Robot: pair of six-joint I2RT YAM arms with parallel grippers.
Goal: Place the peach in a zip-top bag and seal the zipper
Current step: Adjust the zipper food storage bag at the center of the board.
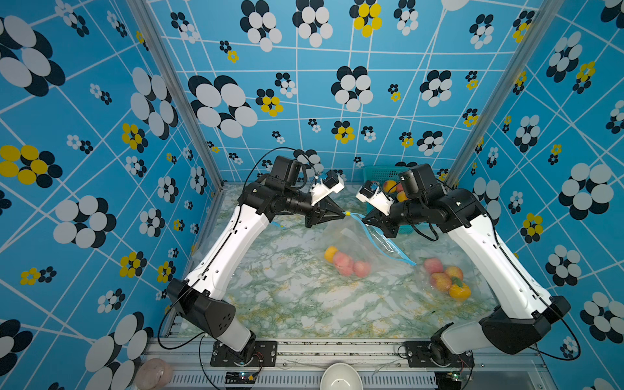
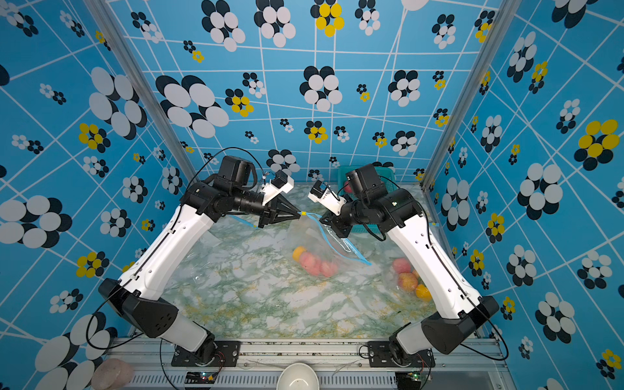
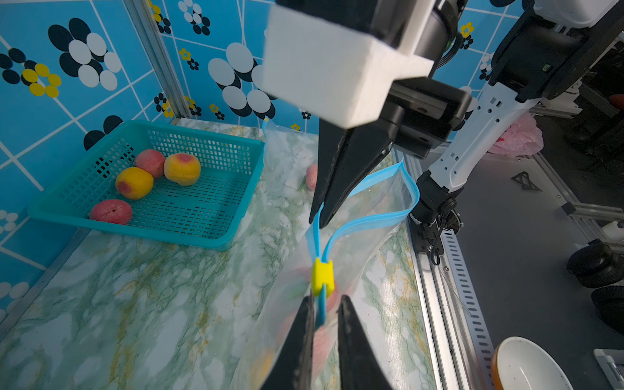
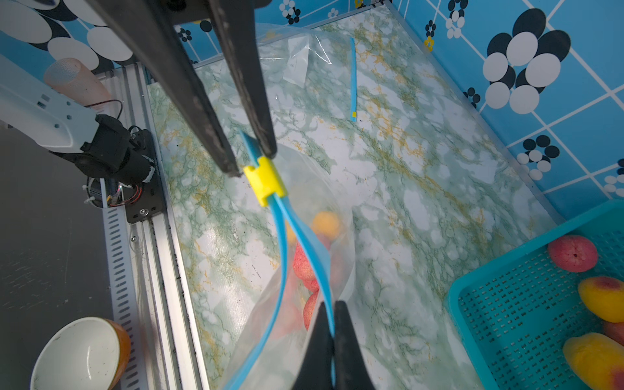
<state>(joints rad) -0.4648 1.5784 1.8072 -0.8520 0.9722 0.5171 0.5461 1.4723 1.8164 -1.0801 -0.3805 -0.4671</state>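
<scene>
Your left arm (image 1: 229,246) and right arm (image 1: 496,263) both have white link covers with small holes and black joints. Thin black cables (image 1: 158,334) loop outside them. Each black base plate (image 1: 265,347) shows silver screws. The fingers (image 3: 351,162) are black, pointed, a little scratched.

The bag (image 1: 358,236) sits in the middle of the table (image 1: 287,297), peaches (image 1: 346,265) in it. A second bag (image 1: 442,278) lies to its right. The basket (image 1: 380,174) stands in the back right corner; a bowl (image 1: 339,376) sits before the table.
</scene>
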